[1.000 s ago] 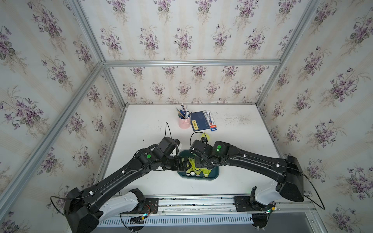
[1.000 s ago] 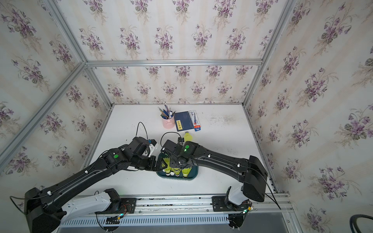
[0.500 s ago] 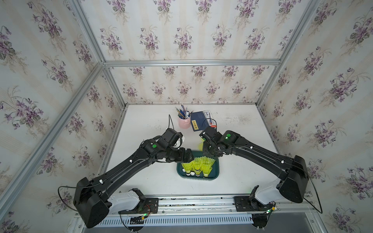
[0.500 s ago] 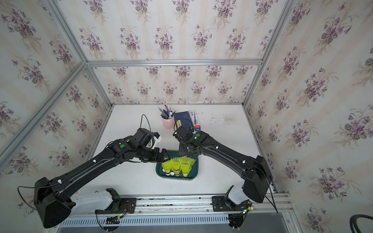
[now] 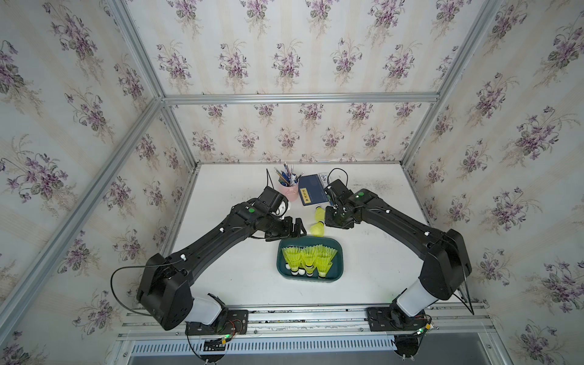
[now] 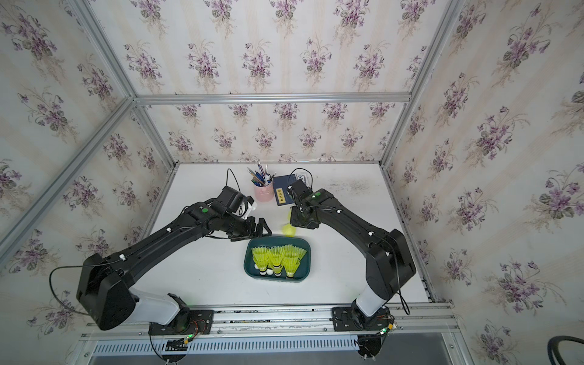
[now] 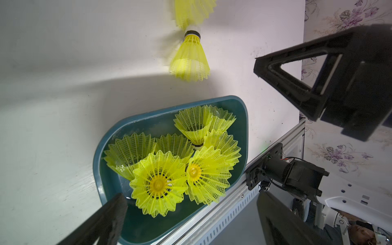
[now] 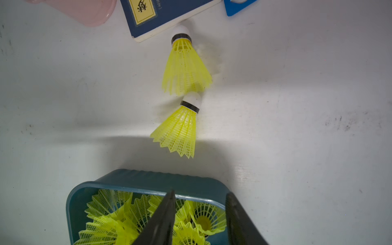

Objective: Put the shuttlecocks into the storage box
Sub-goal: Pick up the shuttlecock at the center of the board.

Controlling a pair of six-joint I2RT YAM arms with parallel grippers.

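Right tool [image 8: 200, 193], empty, near two shuttlecocks [image 8: 180, 129]

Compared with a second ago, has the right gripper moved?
Yes. The right gripper was over the box; now it is beyond the box's far rim, toward the book.

White table [image 5: 227, 275]: teal storage box [image 5: 311, 278] toward front; two loose shuttlecocks [image 5: 317, 229] lying just behind it; pink cup [image 5: 291, 191] and blue book [image 5: 311, 192] farther back, side by side.
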